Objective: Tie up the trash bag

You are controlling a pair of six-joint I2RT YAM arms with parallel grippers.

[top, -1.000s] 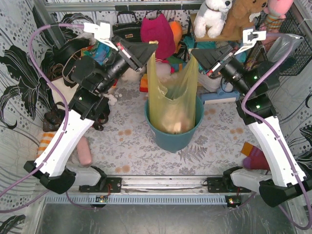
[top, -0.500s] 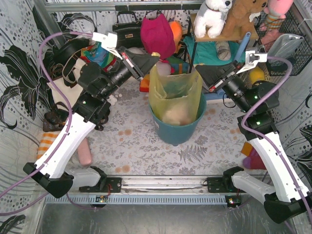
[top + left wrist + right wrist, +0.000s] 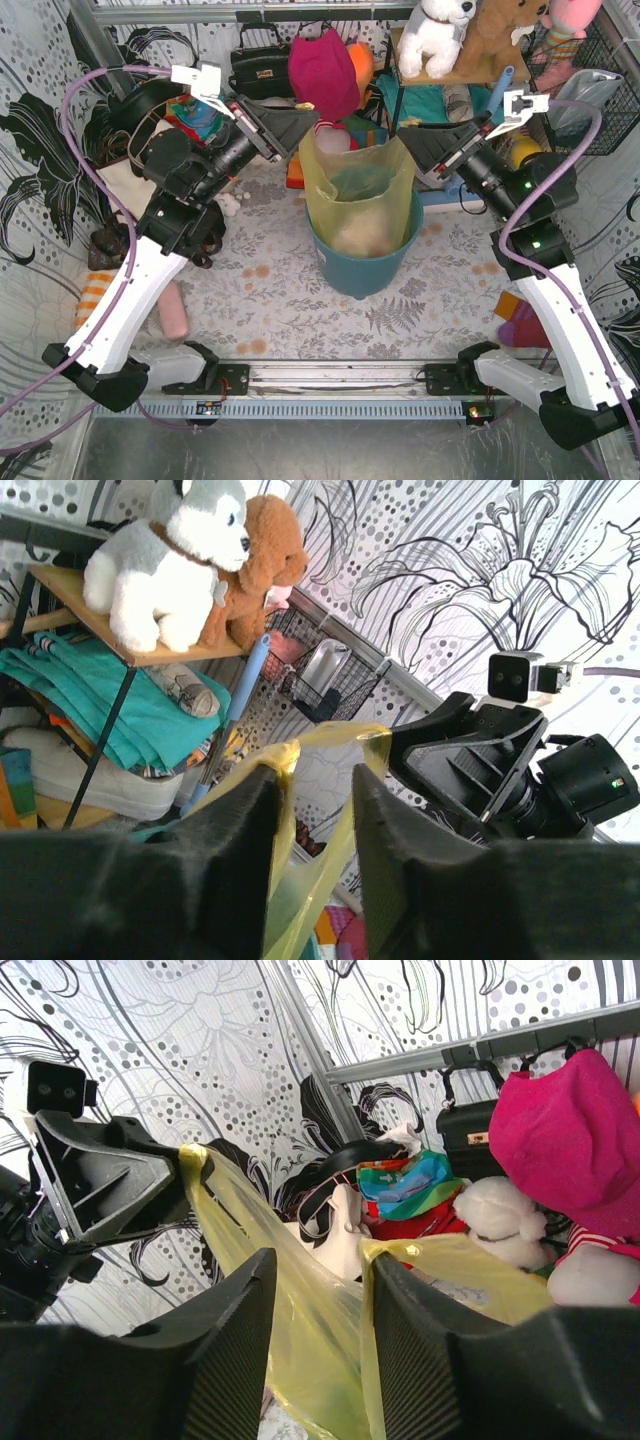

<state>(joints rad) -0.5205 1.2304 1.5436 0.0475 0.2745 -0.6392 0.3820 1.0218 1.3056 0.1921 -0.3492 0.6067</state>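
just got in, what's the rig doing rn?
Both arms are up at the mouth of the trash bag, which sits in a teal bin. The left arm is at the bag's left rim, the right arm at its right rim. Each arm's jaws stand parted with yellow film lying in the gap, not clamped. The bag mouth is open, with no knot yet.

We see the trash bag (image 3: 345, 205), translucent yellow-green and crinkly, standing upright in the teal bin (image 3: 362, 277) mid-table, mouth open, white paper inside.

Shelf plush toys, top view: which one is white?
The white-and-grey husky plush toy, leftmost on the wooden shelf; its neighbour is a brown teddy bear.
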